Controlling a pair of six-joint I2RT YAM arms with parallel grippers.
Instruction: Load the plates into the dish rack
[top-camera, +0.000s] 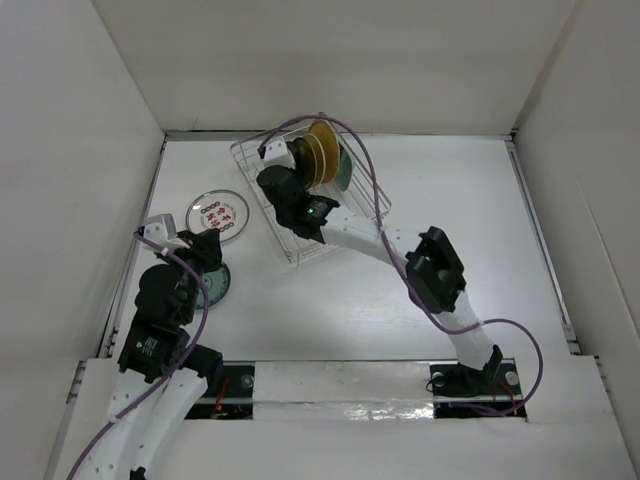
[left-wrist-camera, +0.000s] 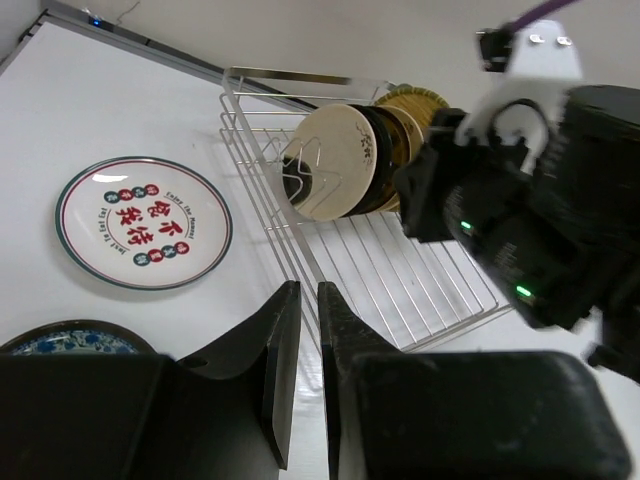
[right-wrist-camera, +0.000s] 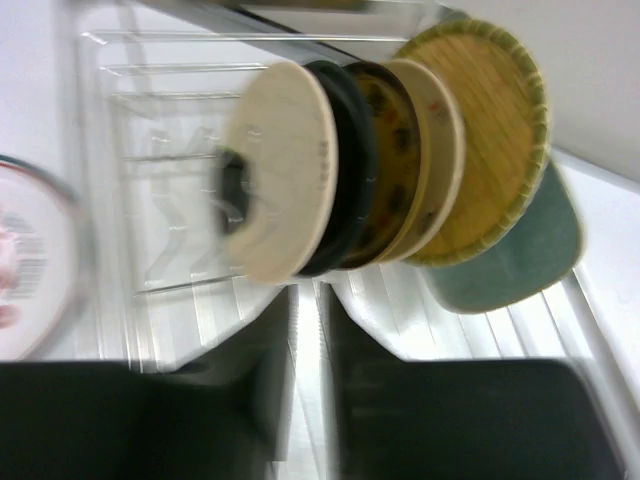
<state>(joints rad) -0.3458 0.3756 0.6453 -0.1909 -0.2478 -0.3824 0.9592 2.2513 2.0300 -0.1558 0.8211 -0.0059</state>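
While both arms reach over the white table (top-camera: 450, 200), the dish rack (left-wrist-camera: 400, 290) sits toward twelve o'clock of it, turned at a slant. It is one silver wire basket with upright prongs, much wider than any plate.

Six plates seem to stand on edge at its far end, packed face to back:
- the cream plate with a dark blotch (right-wrist-camera: 285, 170), nearest the open part of the rack
- the glossy black plate (right-wrist-camera: 350, 150)
- a dark plate with gold spots (right-wrist-camera: 390, 140), too blurred for me to be sure of
- the plain cream plate (right-wrist-camera: 437, 140)
- a larger yellow woven-looking plate (right-wrist-camera: 490, 130)
- the pale green squarish plate (right-wrist-camera: 520, 260), last

Two more plates lie flat on the table. The white plate with red marks (left-wrist-camera: 145, 222) is at nine o'clock of the rack, just beside it. The teal plate (top-camera: 215, 287) is between seven and eight o'clock, partly under the left arm.

The left gripper (left-wrist-camera: 310, 285) hangs above the teal plate's edge, its fingers drawn almost together with only a sliver of gap and nothing in it. The right gripper (right-wrist-camera: 307, 295) is over the rack floor, facing the row of plates. Its fingers are shut and grip nothing.
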